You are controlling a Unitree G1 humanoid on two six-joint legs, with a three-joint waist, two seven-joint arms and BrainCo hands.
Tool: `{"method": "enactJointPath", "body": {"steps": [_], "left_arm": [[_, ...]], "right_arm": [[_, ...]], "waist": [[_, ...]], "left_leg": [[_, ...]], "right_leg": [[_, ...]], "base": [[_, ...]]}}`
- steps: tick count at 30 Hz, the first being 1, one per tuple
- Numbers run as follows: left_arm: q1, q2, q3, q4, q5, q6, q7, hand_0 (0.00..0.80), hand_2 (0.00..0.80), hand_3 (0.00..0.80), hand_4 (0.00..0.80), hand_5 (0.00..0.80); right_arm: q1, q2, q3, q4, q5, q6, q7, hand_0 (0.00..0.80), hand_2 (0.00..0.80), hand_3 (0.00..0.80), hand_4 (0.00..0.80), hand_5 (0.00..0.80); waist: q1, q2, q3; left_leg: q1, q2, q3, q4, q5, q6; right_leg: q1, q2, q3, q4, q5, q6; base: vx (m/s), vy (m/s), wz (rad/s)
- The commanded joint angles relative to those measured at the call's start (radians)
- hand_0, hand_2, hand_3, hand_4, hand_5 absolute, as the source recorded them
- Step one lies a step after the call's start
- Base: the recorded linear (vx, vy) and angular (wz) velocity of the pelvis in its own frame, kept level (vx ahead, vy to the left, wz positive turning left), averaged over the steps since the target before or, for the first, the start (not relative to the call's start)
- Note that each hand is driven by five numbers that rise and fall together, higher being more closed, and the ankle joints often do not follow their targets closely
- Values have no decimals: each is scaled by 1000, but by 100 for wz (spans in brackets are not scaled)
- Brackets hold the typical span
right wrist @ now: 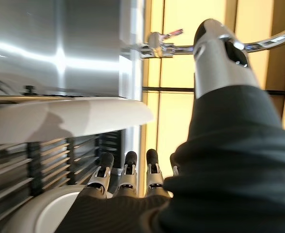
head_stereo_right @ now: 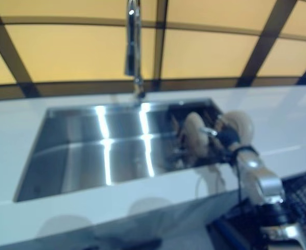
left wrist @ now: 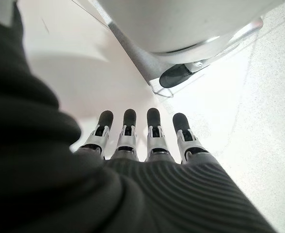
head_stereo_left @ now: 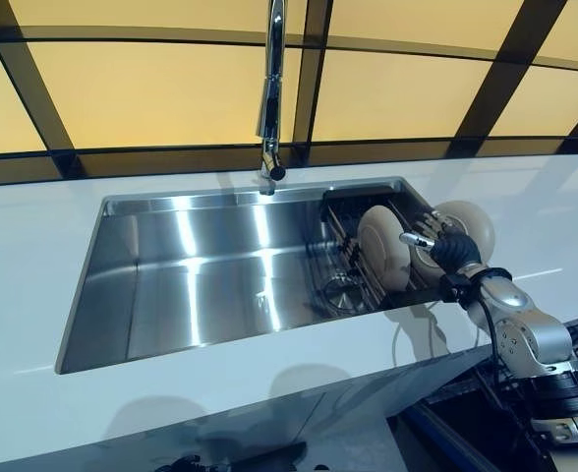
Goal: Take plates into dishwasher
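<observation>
Plates first: we see 2 round cream plates standing on edge in a dark wire dish rack (head_stereo_left: 353,258) set into the right end of the stainless steel sink (head_stereo_left: 201,275). The nearest one to the basin is the left cream plate (head_stereo_left: 381,246), then the right cream plate (head_stereo_left: 469,224) farthest right. Our right hand (head_stereo_left: 454,248) reaches in from the right, between the left plate and the right plate, with the thumb pointing toward the left plate. In the right wrist view its fingers (right wrist: 128,171) are straight and relaxed, curled round nothing, with 1 plate's rim just beside them. Our left hand (left wrist: 147,145) shows in its own wrist view and at the bottom edge of both eye views, fingers straight and holding nothing, away from the plates. Chrome tap (head_stereo_left: 271,93) stands behind the sink on the white counter (head_stereo_left: 33,256).
</observation>
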Motion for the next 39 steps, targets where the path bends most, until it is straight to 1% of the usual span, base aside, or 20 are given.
{"method": "enactJointPath", "body": {"steps": [1,9,14,22,35,39], "left_arm": [[-47,22,-9,21,-13,-6,4,0,0,0,0,0],[-47,23,-3,20,-14,-8,4,0,0,0,0,0],[-48,26,-1,21,-13,-10,1,0,0,0,0,0],[-50,24,-9,19,-15,-7,1,0,0,0,0,0],[-55,27,-16,16,-8,-3,-5,0,0,0,0,0],[-57,26,-24,9,-11,4,-4,0,0,0,0,0]], "right_arm": [[-46,-3,-18,10,-20,5,2,0,0,0,0,0],[-59,-17,-20,27,-45,41,-15,0,0,0,0,0],[-87,-23,-23,45,-27,58,-36,0,0,0,0,0],[-122,-23,-32,78,-13,64,-80,0,0,0,0,0],[-176,-30,-10,147,-25,81,-78,0,0,0,0,0],[-198,-37,-4,156,-19,98,-79,0,0,0,0,0]], "waist": [[11,-2,8],[11,-8,10],[14,-11,11],[20,-13,15],[27,-16,18],[30,-16,17]], "left_leg": [[-10,-39,55,4,-26,81],[-11,-36,55,4,-26,79],[-10,-35,54,4,-26,79],[-10,-32,51,4,-25,78],[-8,-31,50,4,-25,75],[-8,-32,49,4,-25,75]], "right_leg": [[-2,-31,14,102,-29,39],[-6,-30,15,106,-27,40],[-4,-27,16,105,-28,39],[-4,-26,13,110,-31,38],[1,-24,8,106,-37,34],[-1,-26,6,108,-37,35]], "base": [[0,0,0],[0,0,0],[0,0,0],[0,0,0],[0,0,0],[0,0,0]]}}
